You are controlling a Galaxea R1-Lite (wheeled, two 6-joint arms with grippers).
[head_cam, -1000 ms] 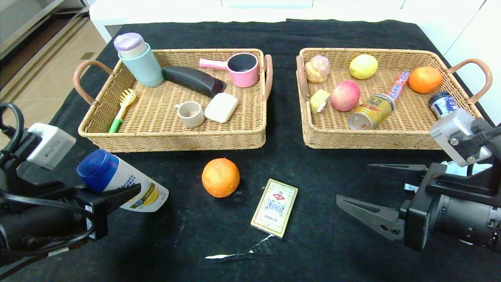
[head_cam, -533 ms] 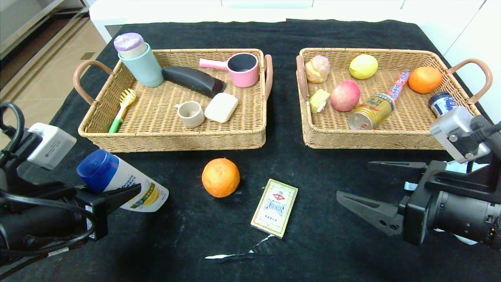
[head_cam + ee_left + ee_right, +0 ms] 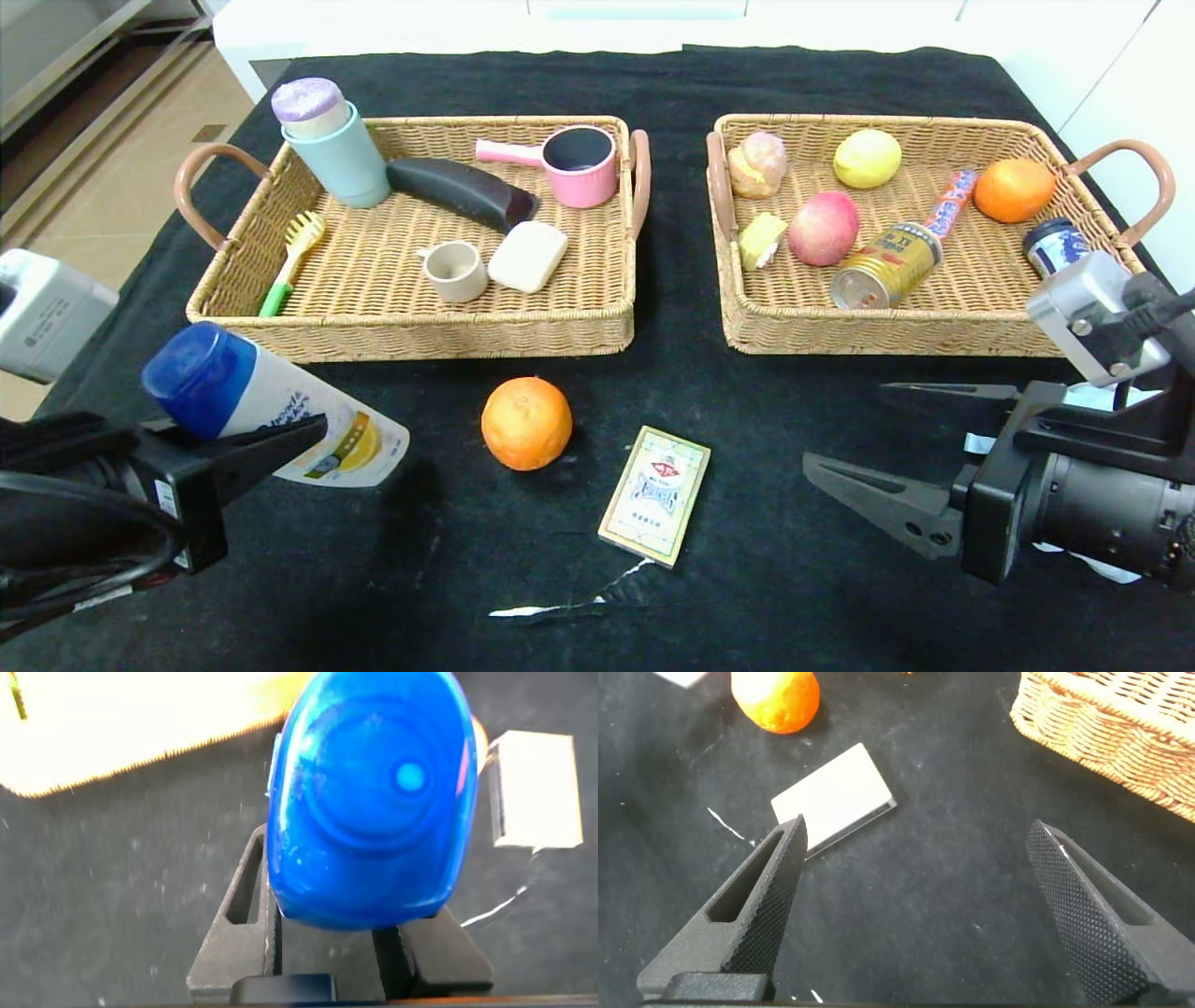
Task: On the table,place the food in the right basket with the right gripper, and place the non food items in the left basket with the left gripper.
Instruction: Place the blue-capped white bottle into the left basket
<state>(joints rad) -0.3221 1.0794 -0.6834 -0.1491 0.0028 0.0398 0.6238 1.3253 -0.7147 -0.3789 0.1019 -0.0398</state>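
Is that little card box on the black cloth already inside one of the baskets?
No, the card box lies flat on the table, in front of both the left basket and the right basket.

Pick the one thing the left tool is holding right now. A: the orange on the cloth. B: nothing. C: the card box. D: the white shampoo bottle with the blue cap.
D: the left tool is clamped on the shampoo bottle, while the orange and card box lie free on the table.
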